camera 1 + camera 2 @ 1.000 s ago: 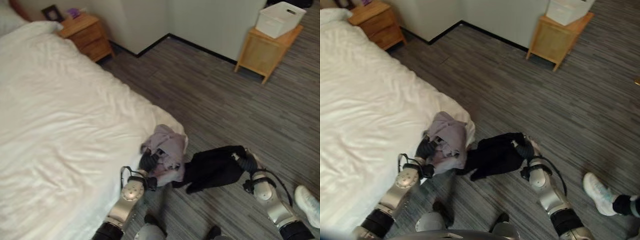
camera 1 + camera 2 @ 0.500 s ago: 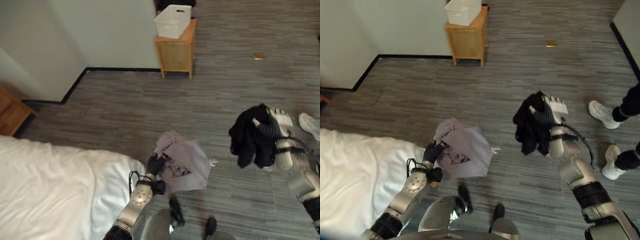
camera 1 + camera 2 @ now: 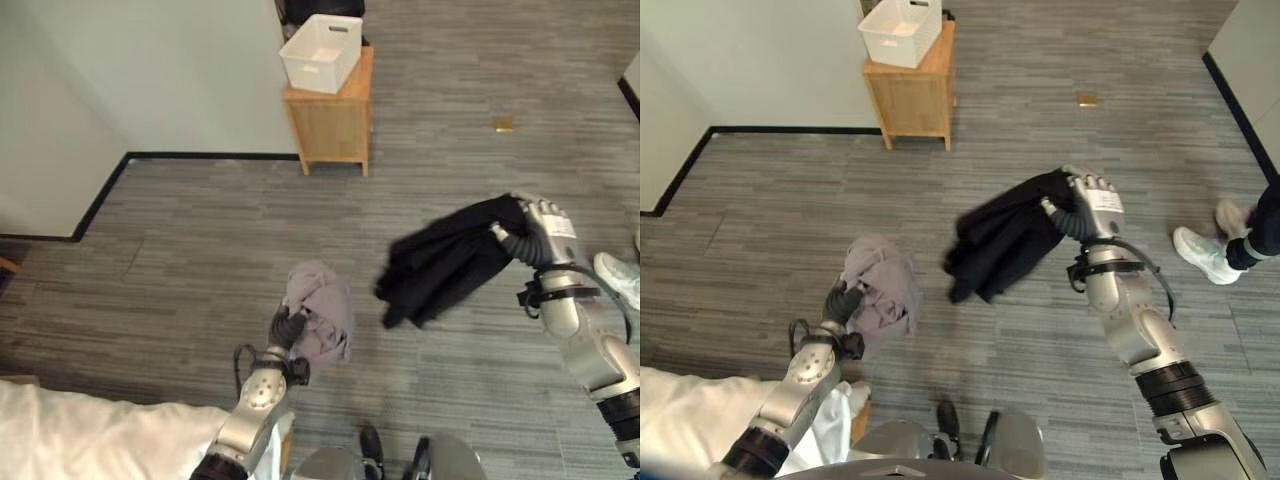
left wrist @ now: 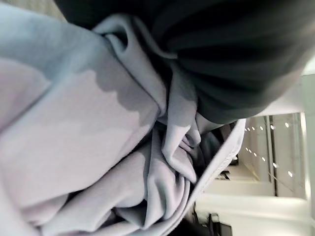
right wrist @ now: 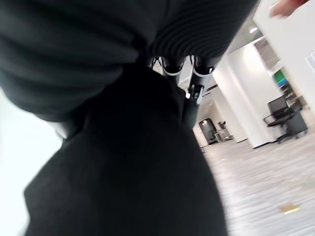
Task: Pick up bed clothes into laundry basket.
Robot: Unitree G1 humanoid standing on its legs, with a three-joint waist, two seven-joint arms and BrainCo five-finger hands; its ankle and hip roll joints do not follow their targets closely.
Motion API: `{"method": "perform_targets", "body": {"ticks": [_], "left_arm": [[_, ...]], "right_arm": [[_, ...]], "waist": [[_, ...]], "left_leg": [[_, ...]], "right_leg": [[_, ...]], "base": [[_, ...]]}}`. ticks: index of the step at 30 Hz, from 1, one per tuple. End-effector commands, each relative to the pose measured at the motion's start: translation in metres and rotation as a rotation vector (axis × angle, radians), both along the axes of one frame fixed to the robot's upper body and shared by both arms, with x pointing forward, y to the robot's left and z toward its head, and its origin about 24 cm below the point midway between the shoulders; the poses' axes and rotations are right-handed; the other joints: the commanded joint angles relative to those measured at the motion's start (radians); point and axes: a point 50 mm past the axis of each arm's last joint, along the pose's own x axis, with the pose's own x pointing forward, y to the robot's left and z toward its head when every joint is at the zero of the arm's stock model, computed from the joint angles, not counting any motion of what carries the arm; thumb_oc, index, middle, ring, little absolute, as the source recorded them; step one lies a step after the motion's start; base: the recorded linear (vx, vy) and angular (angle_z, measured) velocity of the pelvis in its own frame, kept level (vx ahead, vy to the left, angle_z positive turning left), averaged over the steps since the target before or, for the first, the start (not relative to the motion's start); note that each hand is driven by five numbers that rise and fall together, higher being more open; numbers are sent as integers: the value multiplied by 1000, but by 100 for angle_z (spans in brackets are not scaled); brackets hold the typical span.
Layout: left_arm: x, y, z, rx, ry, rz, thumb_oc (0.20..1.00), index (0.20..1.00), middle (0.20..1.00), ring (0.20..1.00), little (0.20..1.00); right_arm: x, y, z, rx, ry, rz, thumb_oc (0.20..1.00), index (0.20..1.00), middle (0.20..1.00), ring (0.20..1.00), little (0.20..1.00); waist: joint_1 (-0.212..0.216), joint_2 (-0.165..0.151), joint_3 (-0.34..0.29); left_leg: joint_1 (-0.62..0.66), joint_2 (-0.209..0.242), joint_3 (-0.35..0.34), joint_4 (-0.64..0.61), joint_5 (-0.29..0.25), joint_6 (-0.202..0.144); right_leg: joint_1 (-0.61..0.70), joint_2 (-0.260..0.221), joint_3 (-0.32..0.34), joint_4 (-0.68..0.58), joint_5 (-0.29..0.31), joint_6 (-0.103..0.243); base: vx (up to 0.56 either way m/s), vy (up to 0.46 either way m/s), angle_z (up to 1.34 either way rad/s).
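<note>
Camera has swung off the bed toward the open floor since the earlier frames; both garments now hang clear in the air, carried along by the hands.

Left eye view: left hand (image 3: 287, 327) has its fingers curled into a bunched lilac garment (image 3: 322, 307), held above the grey floor (image 3: 200, 250). Right hand (image 3: 535, 228) is raised at the right, fingers closed on a black garment (image 3: 445, 260) that trails out to the left of it. White laundry basket (image 3: 322, 52) sits on a wooden side table (image 3: 330, 125) by the wall, well apart from both hands.

Right eye view: corner of the white bed (image 3: 680, 410) at lower left; a person's white shoe (image 3: 1205, 254) at the right edge.

Left wrist view: lilac folds gripped close against the dark cover.

Right wrist view: black cloth hanging from the hand.
</note>
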Motion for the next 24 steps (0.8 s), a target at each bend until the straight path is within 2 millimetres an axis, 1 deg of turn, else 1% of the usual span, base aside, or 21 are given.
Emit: {"method": "perform_targets", "body": {"ticks": [1, 2, 3, 5, 6, 8, 9, 10, 11, 12, 13, 14, 15, 16, 17, 18, 19, 21, 22, 23, 24], "left_arm": [[13, -25, 39, -2, -212, -98, 200, 200, 200, 200, 200], [14, -25, 40, -8, -215, -99, 200, 200, 200, 200, 200], [14, -22, 39, -9, -205, -89, 200, 200, 200, 200, 200], [12, -17, 34, 1, -181, -78, 200, 200, 200, 200, 200], [12, -14, 32, 6, -175, -71, 200, 200, 200, 200, 200], [11, -14, 31, 13, -170, -74, 200, 200, 200, 200, 200], [13, -18, 31, 18, -175, -83, 200, 200, 200, 200, 200], [15, -20, 32, 5, -174, -76, 200, 200, 200, 200, 200], [15, -22, 30, -17, -166, -59, 200, 200, 200, 200, 200], [15, -22, 28, -38, -152, -39, 200, 200, 200, 200, 200], [14, -21, 27, -57, -144, -24, 200, 200, 200, 200, 200], [11, -21, 27, -75, -145, -23, 200, 200, 200, 200, 200], [10, -21, 29, -81, -151, -24, 200, 200, 200, 200, 200], [10, -21, 29, -80, -151, -25, 200, 200, 200, 200, 200], [9, -21, 31, -82, -159, -26, 200, 200, 200, 200, 200], [7, -22, 32, -99, -162, -24, 200, 200, 200, 200, 200], [7, -22, 32, -99, -163, -24, 200, 200, 200, 200, 200], [5, -23, 30, -101, -154, -28, 200, 200, 200, 200, 200], [4, -22, 29, -96, -149, -28, 200, 200, 200, 200, 200], [2, -20, 28, -87, -148, -29, 200, 200, 200, 200, 200], [0, -20, 27, -85, -145, -31, 200, 200, 200, 200, 200]], "right_arm": [[-1, -13, 61, -33, -257, -34, 200, 200, 200, 200, 200], [-2, -16, 62, -38, -259, -47, 200, 200, 200, 200, 200], [-4, -20, 61, -37, -258, -65, 200, 200, 200, 200, 200], [-6, -27, 55, -37, -229, -103, 200, 200, 200, 200, 200], [-5, -28, 54, -31, -219, -108, 200, 200, 200, 200, 200], [-5, -28, 51, -21, -205, -113, 200, 200, 200, 200, 200], [-3, -30, 41, 25, -170, -120, 200, 200, 200, 200, 200], [-1, -28, 35, 73, -145, -114, 200, 200, 200, 200, 200], [-3, -25, 26, 155, -127, -96, 200, 200, 200, 200, 200], [-5, -19, 14, 250, -96, -66, 200, 200, 200, 200, 200], [-9, -13, 1, 341, -70, -50, 200, 200, 200, 200, 200], [-15, -10, -7, 377, -46, -38, 200, 200, 200, 200, 200], [-18, -9, -11, 392, -34, -34, 200, 200, 200, 200, 200], [-18, -9, -11, 393, -35, -35, 200, 200, 200, 200, 200], [-18, -9, -13, 402, -32, -38, 200, 200, 200, 200, 200], [-16, -6, -14, 391, -21, -31, 200, 200, 200, 200, 200], [-16, -6, -14, 391, -22, -31, 200, 200, 200, 200, 200], [-14, -5, -11, 350, -25, -25, 200, 200, 200, 200, 200], [-14, -3, -7, 320, -35, -13, 200, 200, 200, 200, 200], [-13, -5, -1, 275, -61, -10, 200, 200, 200, 200, 200], [-13, -6, 3, 257, -75, -14, 200, 200, 200, 200, 200]], "waist": [[-22, -4, -22], [-25, -15, -26], [-32, -20, -32], [-51, -22, -34], [-54, -22, -34], [-54, -27, -34], [-58, -39, -43], [-65, -42, -48], [-76, -27, -48], [-81, -16, -49], [-78, -16, -42], [-63, -17, -22], [-48, -25, -2], [-51, -28, -3], [-39, -38, 14], [-3, -43, 39], [-3, -46, 38], [29, -47, 43], [48, -41, 37], [72, -20, 12], [81, -7, -1]], "left_leg": [[-6, 87, 117, -45, 32, -138], [13, 97, 114, -45, 14, -158], [43, 109, 105, -45, -6, -178], [106, 128, 97, -45, -39, -201], [148, 140, 101, -45, -61, -213], [178, 140, 95, -40, -81, -213], [212, 141, 58, 39, -139, -222], [205, 151, 45, 104, -133, -229], [186, 185, 41, 205, -116, -241], [147, 215, 37, 342, -63, -249], [72, 246, 10, 519, 21, -263], [10, 260, -15, 666, 92, -266], [-46, 262, -32, 797, 127, -270], [-53, 259, -36, 800, 129, -269], [-101, 273, -12, 870, 124, -262], [-197, 266, 10, 888, 78, -259], [-200, 263, 11, 887, 81, -256], [-277, 239, 46, 791, 57, -251], [-289, 217, 65, 677, 62, -239], [-305, 211, 151, 385, 104, -226], [-305, 214, 197, 266, 150, -234]], "right_leg": [[190, -48, 55, -478, 180, 44], [163, -98, 33, -552, 228, 58], [139, -143, -16, -627, 281, 80], [100, -190, -95, -702, 340, 105], [97, -204, -135, -721, 357, 112], [99, -211, -144, -714, 365, 112], [145, -195, -111, -708, 382, 107], [149, -195, -94, -681, 390, 99], [162, -181, -101, -656, 378, 85], [181, -163, -108, -644, 358, 59], [214, -140, -120, -640, 334, 22], [262, -117, -127, -644, 307, -9], [312, -103, -138, -664, 290, -37], [311, -105, -141, -666, 293, -38], [358, -95, -146, -691, 278, -53], [430, -77, -137, -718, 241, -61], [427, -80, -137, -719, 243, -60], [478, -58, -120, -726, 214, -61], [494, -41, -120, -727, 197, -57], [539, -7, -130, -735, 158, -39], [561, 13, -137, -732, 134, -35]], "base": [[418, -393, 163], [519, -414, 138], [511, -376, 99], [527, -351, 71], [518, -355, 64], [442, -285, 70], [519, -366, 70], [681, -484, 90], [463, -377, 64], [412, -443, 47], [361, -494, 3], [327, -542, -33], [211, -359, -19], [192, -335, -17], [320, -318, -35], [325, -314, -41], [417, -263, -37], [391, -154, -35], [683, -113, -43], [747, -87, -29], [570, -42, -22]]}}
